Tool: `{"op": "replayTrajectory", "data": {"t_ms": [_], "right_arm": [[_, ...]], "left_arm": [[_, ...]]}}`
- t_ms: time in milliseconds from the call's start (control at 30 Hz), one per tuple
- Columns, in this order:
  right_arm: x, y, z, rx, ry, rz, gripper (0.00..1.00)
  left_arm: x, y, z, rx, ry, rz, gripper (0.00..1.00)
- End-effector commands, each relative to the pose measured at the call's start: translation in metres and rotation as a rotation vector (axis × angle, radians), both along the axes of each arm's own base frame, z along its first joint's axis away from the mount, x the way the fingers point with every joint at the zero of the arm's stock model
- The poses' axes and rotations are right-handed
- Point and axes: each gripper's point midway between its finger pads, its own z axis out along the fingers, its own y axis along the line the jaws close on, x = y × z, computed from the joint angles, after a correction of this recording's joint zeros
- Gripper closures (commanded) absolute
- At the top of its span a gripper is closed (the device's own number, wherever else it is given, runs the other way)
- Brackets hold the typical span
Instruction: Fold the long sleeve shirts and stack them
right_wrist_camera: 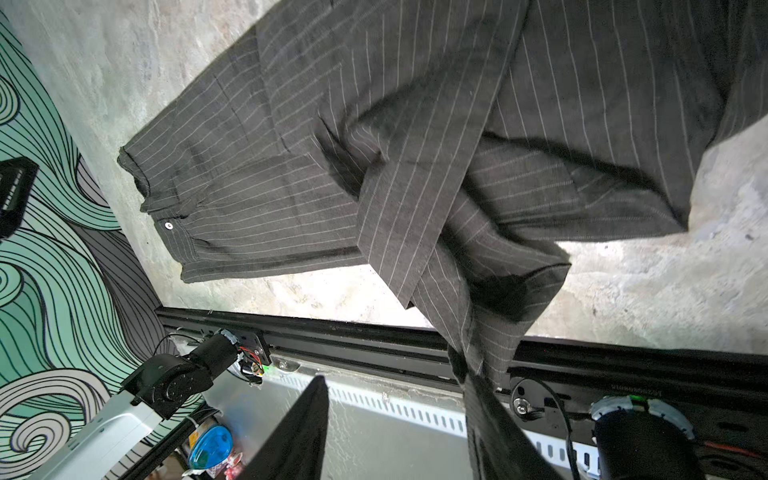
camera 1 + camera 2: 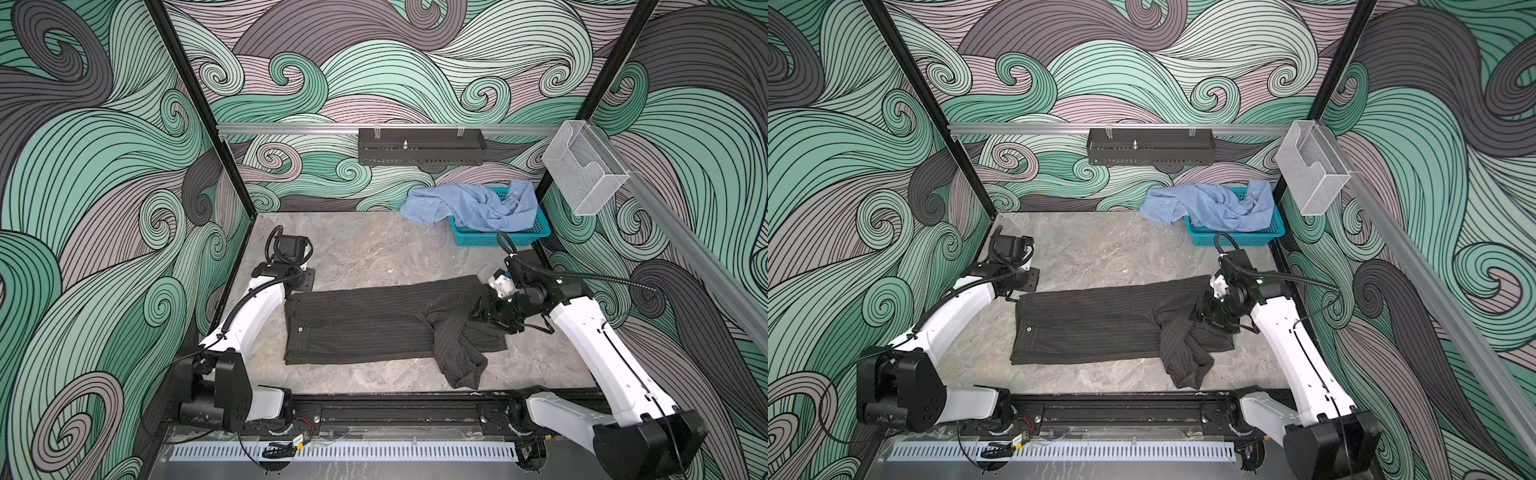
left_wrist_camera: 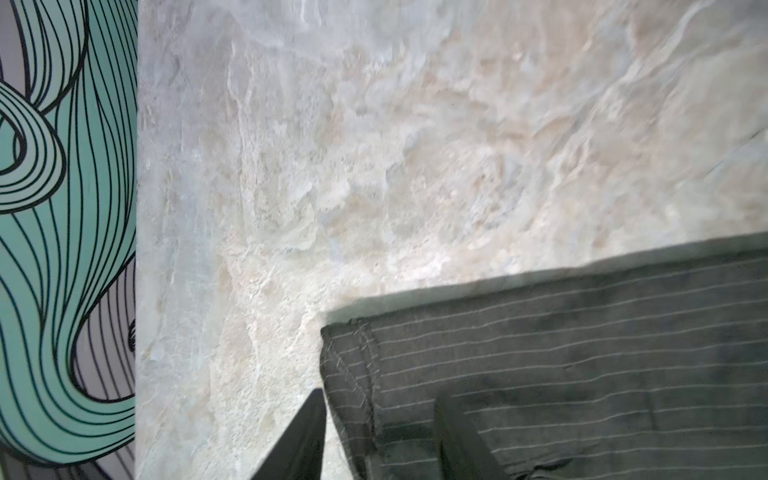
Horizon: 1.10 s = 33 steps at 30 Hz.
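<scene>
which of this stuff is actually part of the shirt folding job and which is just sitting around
Part of the job:
- dark pinstripe shirt, laid out on the table
- light blue shirt, crumpled in the teal basket, spilling over its rim

Just lying about:
- the teal basket itself
- black rack on the back rail
- white wire-mesh holder on the right wall

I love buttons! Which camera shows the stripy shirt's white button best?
Right wrist view: the small white button on the dark grey pinstriped cloth shirt looks biggest. Both top views: a speck; left wrist: none.
</scene>
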Motion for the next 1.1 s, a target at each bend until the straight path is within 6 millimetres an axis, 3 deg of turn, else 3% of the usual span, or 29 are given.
{"op": "replayTrajectory", "data": {"t_ms": [0,133,233,333,500,633,733,833,967,1067], "right_arm": [[0.041,-0.007,-0.014,-0.094,-0.059,0.013,0.49],[0.099,-0.004,-0.052,-0.146,-0.069,-0.017,0.56],[0.131,0.004,-0.088,-0.149,-0.024,-0.023,0.58],[0.153,0.005,-0.119,-0.177,0.016,-0.028,0.58],[0.165,-0.006,-0.16,-0.238,0.103,-0.053,0.58],[0.166,-0.023,-0.178,-0.278,0.151,-0.096,0.58],[0.171,-0.036,-0.179,-0.302,0.158,-0.121,0.58],[0.179,-0.034,-0.174,-0.274,0.153,-0.112,0.57],[0.18,-0.022,-0.136,-0.236,0.056,-0.063,0.55],[0.156,-0.01,-0.092,-0.271,-0.027,0.001,0.49]], "left_arm": [[0.015,-0.033,-0.016,-0.224,0.046,0.046,0.6],[0.009,-0.048,-0.074,-0.347,0.322,0.211,0.71],[-0.002,-0.048,-0.112,-0.358,0.459,0.279,0.73],[-0.013,-0.033,-0.135,-0.346,0.529,0.356,0.73],[-0.023,-0.008,-0.162,-0.297,0.634,0.426,0.72],[0.0,0.002,-0.163,-0.24,0.634,0.415,0.71],[0.027,0.0,-0.158,-0.25,0.624,0.383,0.69],[0.048,-0.005,-0.152,-0.282,0.624,0.361,0.68],[0.058,-0.018,-0.12,-0.345,0.567,0.311,0.63],[0.053,-0.024,-0.071,-0.355,0.455,0.256,0.52]]}}
